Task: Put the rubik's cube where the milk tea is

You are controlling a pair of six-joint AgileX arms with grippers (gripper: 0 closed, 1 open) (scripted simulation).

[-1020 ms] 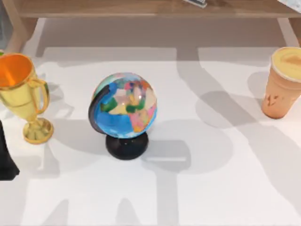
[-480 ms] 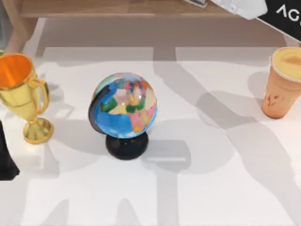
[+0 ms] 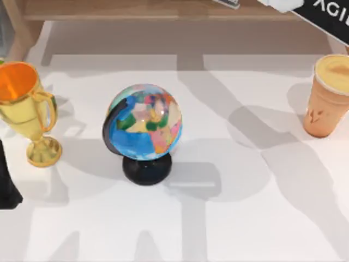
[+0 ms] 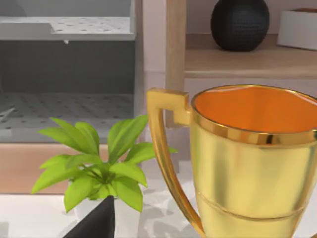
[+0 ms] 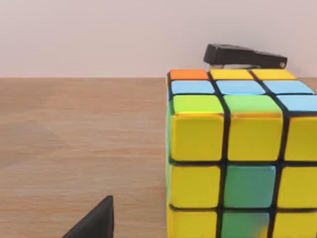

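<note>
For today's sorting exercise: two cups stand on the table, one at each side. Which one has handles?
The gold trophy cup at the table's left side: it has looped handles, a stem and a foot. The orange-tan milk tea at the right is a plain tapered cup without handles.

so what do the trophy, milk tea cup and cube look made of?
Trophy: polished gold metal by its look, with mirror-like highlights. Milk tea: matte orange-tan cup, maybe paper or plastic. Rubik's cube: glossy plastic tiles on a black frame, resting on a wood-grain surface.
</note>
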